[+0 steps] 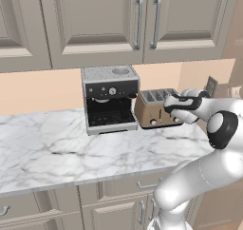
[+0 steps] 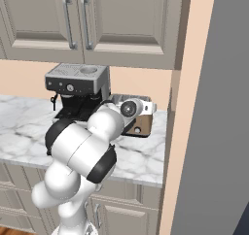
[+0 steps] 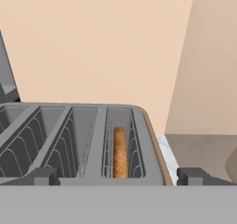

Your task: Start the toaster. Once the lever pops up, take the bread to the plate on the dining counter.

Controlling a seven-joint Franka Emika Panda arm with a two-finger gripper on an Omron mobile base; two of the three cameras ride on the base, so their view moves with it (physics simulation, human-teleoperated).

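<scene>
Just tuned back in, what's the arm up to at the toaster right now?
The arm has its gripper at the top of the bronze toaster, which sits on the marble worktop beside the coffee machine. The jaws are open and hold nothing. In the hand view the bread stands down in the toaster's rightmost slot, its brown crust showing. The bread hasn't been lifted out yet.

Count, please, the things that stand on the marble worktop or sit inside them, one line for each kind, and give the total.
Coffee machine: 1
Toaster: 1
Bread slice, in the toaster's rightmost slot as the hand view shows it: 1
Total: 3
</scene>
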